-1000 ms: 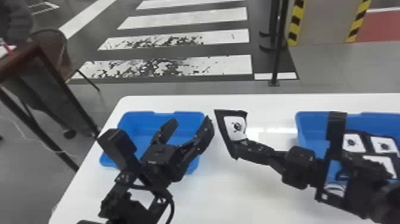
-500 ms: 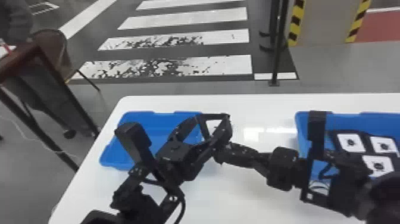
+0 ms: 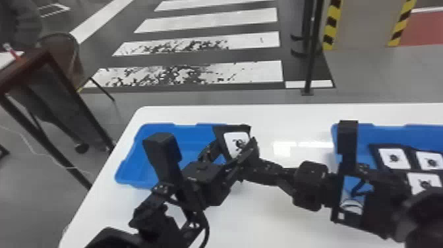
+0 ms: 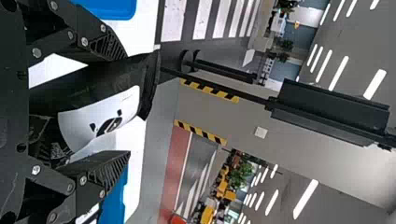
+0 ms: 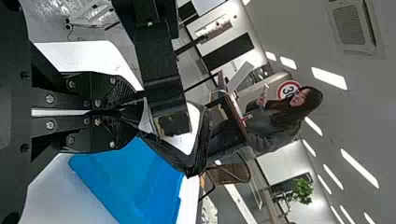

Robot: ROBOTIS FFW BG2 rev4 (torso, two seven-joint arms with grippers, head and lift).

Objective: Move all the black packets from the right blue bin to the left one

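Above the right edge of the left blue bin (image 3: 189,135), my left gripper (image 3: 234,145) stands open with a black packet (image 3: 236,141) between its fingers. The left wrist view has the packet (image 4: 105,109) bent between the two separated fingers of the left gripper (image 4: 127,105). My right gripper (image 3: 251,166) is shut on the packet's lower end; in the right wrist view the right gripper (image 5: 139,110) pinches a corner of the packet (image 5: 190,133). More black packets (image 3: 394,159) with white labels lie in the right blue bin (image 3: 366,135).
The white table (image 3: 263,214) extends between the bins and in front of them. The right arm stretches across the middle from the right, partly covering the right bin. A dark-framed table (image 3: 39,62) and a chair (image 3: 64,46) stand beyond on the left.
The right arm has carried the packet leftward, and the left gripper has moved right, so the packet now stands between its fingers. The packet's labelled face has turned back into sight.
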